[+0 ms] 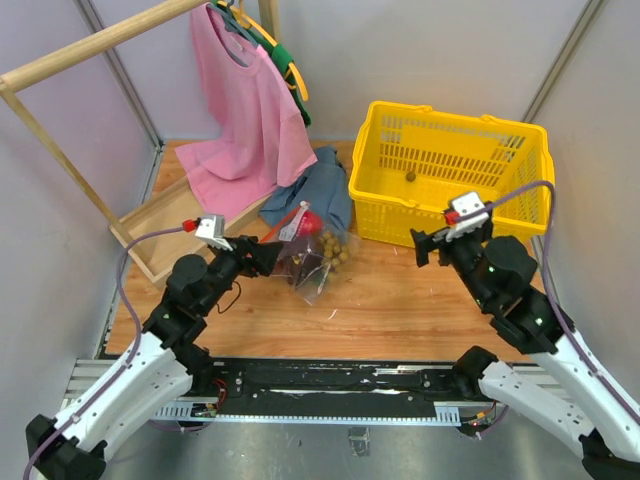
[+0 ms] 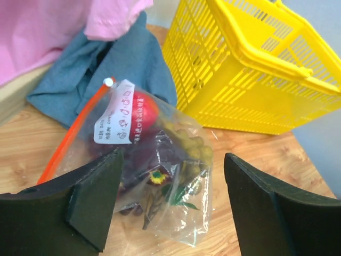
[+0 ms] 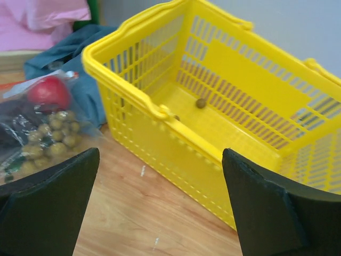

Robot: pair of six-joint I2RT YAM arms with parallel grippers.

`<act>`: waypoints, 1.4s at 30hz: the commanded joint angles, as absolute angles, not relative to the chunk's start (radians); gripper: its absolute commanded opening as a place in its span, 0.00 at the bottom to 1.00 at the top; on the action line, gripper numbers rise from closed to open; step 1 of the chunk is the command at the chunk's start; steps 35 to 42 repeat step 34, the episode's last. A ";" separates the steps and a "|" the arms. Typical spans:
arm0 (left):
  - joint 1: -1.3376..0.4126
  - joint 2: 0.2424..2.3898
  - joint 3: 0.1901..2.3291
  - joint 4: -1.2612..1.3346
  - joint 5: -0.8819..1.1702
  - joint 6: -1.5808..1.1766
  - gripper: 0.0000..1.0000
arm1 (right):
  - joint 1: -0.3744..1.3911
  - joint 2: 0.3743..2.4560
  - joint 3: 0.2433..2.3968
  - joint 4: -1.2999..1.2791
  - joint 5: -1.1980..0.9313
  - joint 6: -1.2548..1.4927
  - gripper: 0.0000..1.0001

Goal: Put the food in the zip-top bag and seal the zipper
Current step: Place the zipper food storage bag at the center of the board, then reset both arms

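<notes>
The food (image 2: 143,109) sits inside the zip-top bag (image 2: 184,224), its zipper (image 2: 66,144) possibly sealed but hard to judge, while the left pincer (image 2: 170,197) and right pincer (image 3: 160,208) both gape empty.

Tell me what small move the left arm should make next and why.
Probably draw the left end effector back to the left, away from the bag: the red fruit, grape bunch and tan ball cluster already lie inside the zip-top bag, and its jaws stand open beside it.
</notes>
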State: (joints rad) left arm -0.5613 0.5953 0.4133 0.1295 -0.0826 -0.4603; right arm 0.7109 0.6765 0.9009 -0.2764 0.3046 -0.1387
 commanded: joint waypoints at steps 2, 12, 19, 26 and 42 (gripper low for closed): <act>-0.558 0.463 0.542 -0.110 -0.199 -0.437 0.84 | 0.694 0.535 0.855 -0.319 0.546 -0.166 0.98; -0.559 0.295 0.660 -0.294 -0.374 -0.365 0.99 | 0.695 0.344 0.712 -0.233 0.662 -0.189 0.98; -0.558 0.254 0.617 -0.326 -0.452 -0.380 0.99 | 0.695 0.237 0.679 -0.213 0.657 -0.193 0.98; -0.558 0.207 0.616 -0.316 -0.481 -0.355 0.99 | 0.694 0.233 0.682 -0.219 0.639 -0.196 0.98; -0.558 0.167 0.614 -0.321 -0.505 -0.333 0.99 | 0.695 0.253 0.690 -0.225 0.618 -0.187 0.98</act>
